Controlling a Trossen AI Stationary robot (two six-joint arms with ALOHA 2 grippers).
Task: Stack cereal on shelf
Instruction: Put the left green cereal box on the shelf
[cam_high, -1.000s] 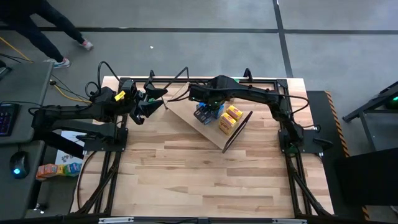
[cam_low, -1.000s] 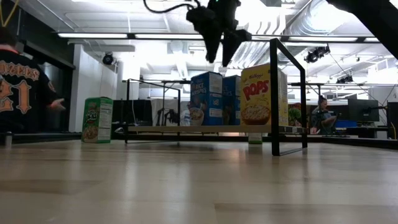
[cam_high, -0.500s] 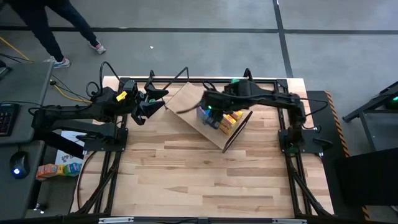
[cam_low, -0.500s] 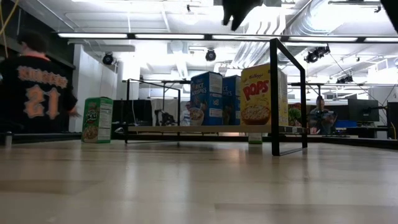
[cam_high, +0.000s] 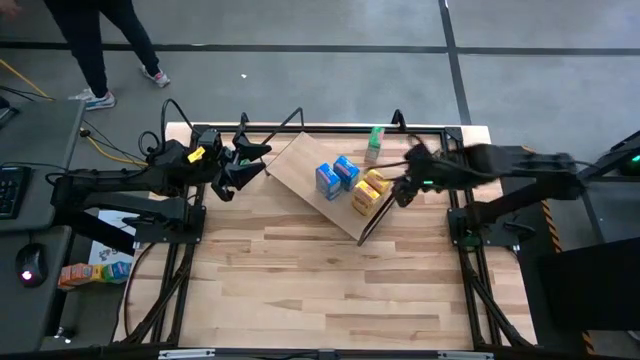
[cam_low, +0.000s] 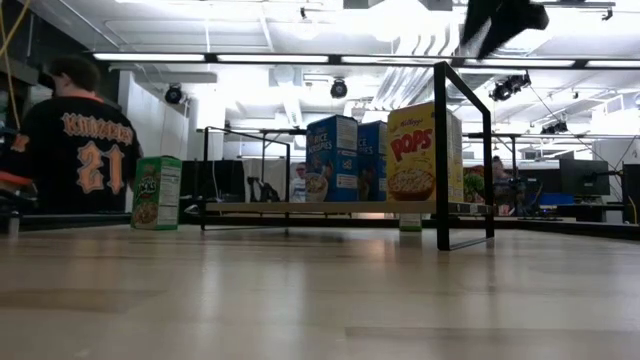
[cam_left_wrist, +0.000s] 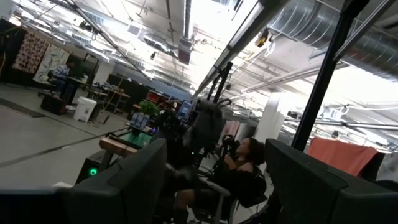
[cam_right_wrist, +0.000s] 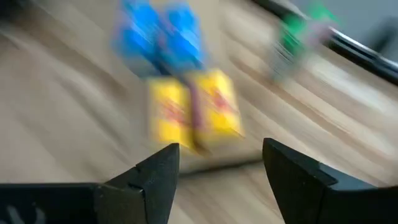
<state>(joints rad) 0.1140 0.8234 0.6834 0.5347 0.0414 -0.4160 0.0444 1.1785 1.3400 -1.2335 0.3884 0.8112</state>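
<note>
Left gripper (cam_high: 250, 160) parked at the table's far-left edge, jaws apart, holding nothing. Green cereal box (cam_low: 157, 192) stands alone on the tabletop left of the shelf (cam_high: 300, 170). Shelf board sits tilted mid-table at the back; its left end is bare. On it: two blue boxes (cam_high: 336, 176), two yellow boxes (cam_high: 368, 191). Another green box (cam_high: 374, 140) by the far edge. Right gripper (cam_high: 404, 187) hovers just off the shelf's right edge, jaws spread, empty. Striped tabletop (cam_high: 320, 280) is open in front. Person in a numbered jersey (cam_low: 75, 150) stands beyond.

The left end effector (cam_high: 243, 160) hovers at the table's far left corner, fingers (cam_left_wrist: 121, 186) apart. The right end effector (cam_high: 410, 185) hangs off the right side, fingers (cam_right_wrist: 155, 171) spread, empty.
</note>
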